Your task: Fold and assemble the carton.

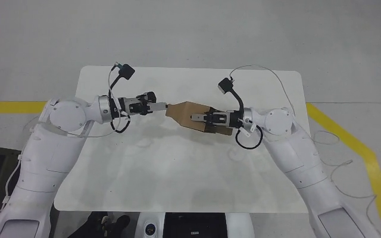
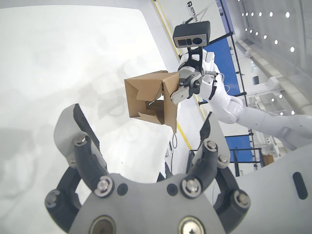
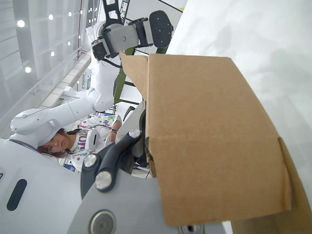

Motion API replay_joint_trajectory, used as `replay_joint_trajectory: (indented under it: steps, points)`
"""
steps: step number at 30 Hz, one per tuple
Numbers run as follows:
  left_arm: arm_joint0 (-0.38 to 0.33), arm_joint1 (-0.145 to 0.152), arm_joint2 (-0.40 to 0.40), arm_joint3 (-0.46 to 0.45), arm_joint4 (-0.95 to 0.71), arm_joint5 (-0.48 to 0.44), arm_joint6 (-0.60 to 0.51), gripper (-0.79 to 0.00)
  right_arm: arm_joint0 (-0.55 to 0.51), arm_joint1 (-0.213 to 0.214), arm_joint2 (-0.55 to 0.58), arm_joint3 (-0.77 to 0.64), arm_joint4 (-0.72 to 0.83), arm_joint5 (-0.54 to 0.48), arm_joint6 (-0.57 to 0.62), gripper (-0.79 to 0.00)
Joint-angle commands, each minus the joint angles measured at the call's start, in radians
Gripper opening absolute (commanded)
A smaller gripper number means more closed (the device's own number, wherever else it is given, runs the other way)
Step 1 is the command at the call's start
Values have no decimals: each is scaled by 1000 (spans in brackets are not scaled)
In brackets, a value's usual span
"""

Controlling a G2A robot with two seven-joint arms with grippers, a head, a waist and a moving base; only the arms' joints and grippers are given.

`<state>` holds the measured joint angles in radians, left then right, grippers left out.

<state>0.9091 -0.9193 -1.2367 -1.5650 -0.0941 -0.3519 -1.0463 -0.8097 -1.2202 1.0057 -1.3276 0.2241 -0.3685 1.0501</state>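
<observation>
Fingers (image 2: 84, 125) on the left gripper (image 1: 158, 107) gape empty; just ahead, the right gripper (image 2: 179, 91) pinches the squared-up brown cardboard carton (image 2: 143, 93), flaps (image 2: 148, 97) unclosed.

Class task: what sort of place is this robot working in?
Likely a robotics lab or test hall: white table, yellow floor line, blue partition panels, rows of ceiling lights.
</observation>
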Motion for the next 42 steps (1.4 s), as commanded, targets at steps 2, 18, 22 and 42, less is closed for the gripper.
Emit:
replay_joint_trajectory:
  steps: [2,18,22,42]
  points:
    - [4,0,10,-24,68,2,27,0,4,-2,-11,-4,-6,6,-4,-785]
    - [-1,-2,38,-6,277,28,126,0,0,-1,-2,-19,48,-31,17,-785]
    - [-4,-4,42,1,273,28,130,0,0,-2,-4,-25,66,-42,27,-785]
    - [4,-8,55,-9,130,2,63,0,35,-26,-48,18,225,-142,58,-785]
